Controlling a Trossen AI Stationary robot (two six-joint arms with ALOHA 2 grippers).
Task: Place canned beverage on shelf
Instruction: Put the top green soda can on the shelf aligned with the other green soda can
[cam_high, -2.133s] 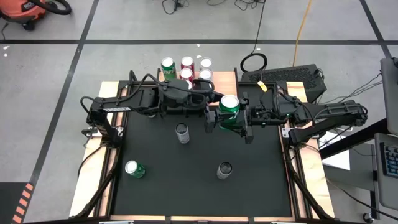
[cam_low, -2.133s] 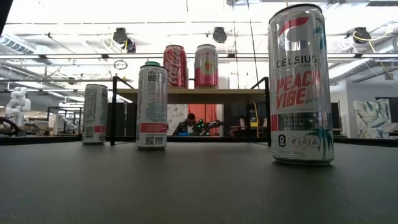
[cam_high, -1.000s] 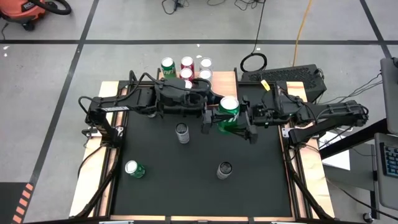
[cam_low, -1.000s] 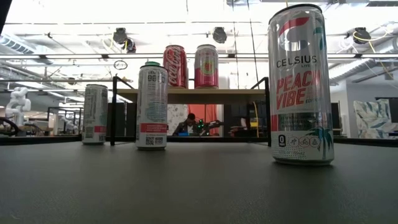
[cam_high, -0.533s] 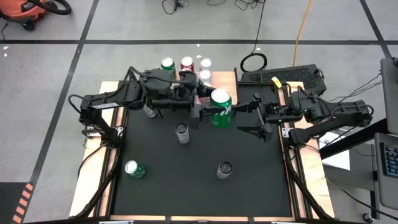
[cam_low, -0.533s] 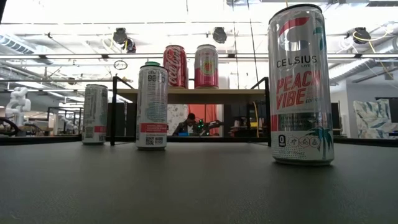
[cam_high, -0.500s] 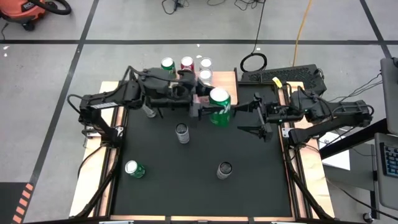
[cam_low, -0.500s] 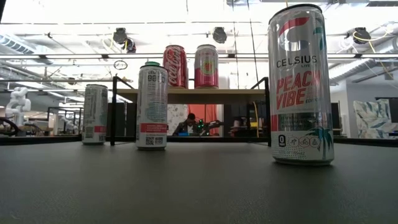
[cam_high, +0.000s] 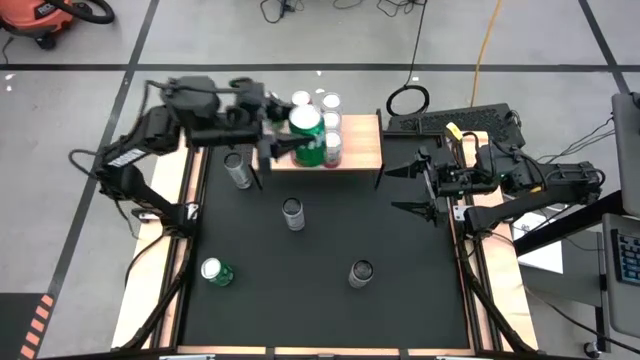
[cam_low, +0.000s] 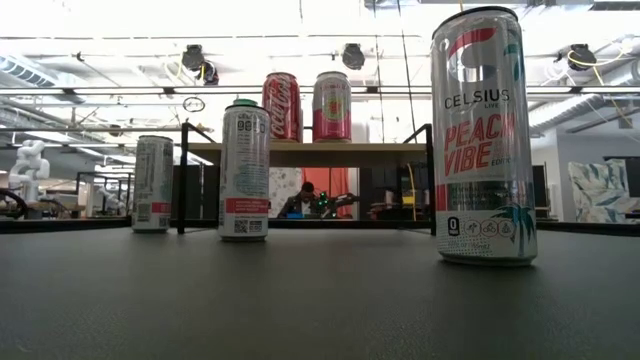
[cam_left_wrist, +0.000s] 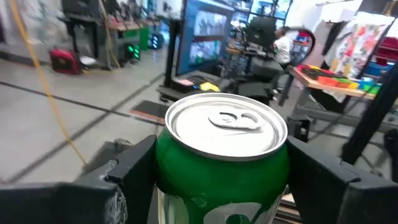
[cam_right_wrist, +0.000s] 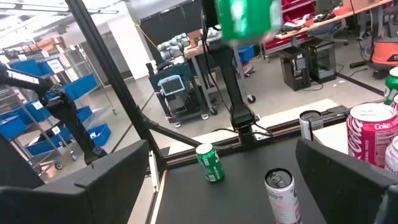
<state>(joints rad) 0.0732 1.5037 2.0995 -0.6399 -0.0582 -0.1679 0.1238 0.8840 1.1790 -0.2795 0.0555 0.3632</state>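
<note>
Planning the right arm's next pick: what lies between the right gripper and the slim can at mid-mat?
In the high view, only bare black mat separates the open right gripper from the slim can.

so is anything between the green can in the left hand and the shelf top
Yes, cans on the shelf are in the way beneath it. The left hand holds the green aluminium can above the small wood-topped shelf. The red and pink cans there crowd the middle.

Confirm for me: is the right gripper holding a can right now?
No. In the high view the right gripper stands open and empty at the mat's right edge, while the left gripper holds the green can.
</note>
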